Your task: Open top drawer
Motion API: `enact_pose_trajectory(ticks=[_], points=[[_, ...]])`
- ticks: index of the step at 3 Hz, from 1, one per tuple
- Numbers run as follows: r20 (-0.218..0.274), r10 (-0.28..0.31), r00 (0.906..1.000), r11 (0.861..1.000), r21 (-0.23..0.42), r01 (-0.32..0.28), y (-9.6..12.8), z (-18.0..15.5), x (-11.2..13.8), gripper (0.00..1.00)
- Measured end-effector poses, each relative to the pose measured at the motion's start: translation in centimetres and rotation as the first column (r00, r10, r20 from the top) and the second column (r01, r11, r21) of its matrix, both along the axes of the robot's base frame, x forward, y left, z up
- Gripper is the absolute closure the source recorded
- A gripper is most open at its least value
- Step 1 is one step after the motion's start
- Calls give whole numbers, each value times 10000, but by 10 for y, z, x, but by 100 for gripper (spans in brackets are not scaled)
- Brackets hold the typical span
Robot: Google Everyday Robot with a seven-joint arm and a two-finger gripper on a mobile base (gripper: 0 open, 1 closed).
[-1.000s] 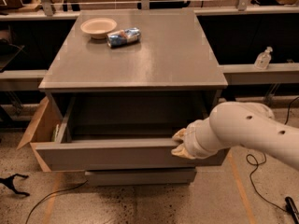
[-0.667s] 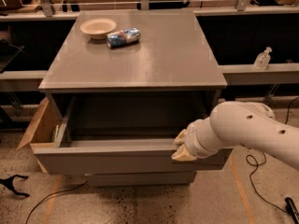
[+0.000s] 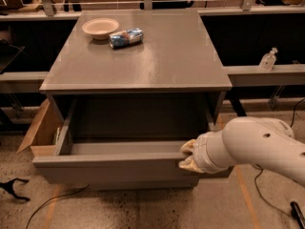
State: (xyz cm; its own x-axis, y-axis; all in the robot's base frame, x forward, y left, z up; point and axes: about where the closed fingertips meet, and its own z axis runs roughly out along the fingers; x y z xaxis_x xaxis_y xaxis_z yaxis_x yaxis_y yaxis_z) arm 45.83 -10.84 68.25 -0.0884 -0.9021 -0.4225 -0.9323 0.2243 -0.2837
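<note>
Top drawer [image 3: 109, 168] stands pulled well out below the front edge of the grey cabinet [image 3: 157, 61], its deep grey interior exposed. Gripper [image 3: 187, 156] sits at the right end of the drawer's front panel, clamped over the panel's top edge. White arm [image 3: 257, 147] reaches in from the right. Bowl [image 3: 100, 27] and blue-and-white packet [image 3: 126, 37] lie just beside each other near the back left corner of the cabinet top. Cardboard box [image 3: 40, 132] stands on the floor against the cabinet's left side.

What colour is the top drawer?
The top drawer is plain grey, camera view; gripper at its front edge.
</note>
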Motion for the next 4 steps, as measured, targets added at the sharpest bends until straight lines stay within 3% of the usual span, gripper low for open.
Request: enact_pose_trajectory(ticks=[3,4], points=[[146,-364,9992,9993,41,364,-7,2,-22,100],[183,-356,9992,9994,18,356,-7,4,-22,84]])
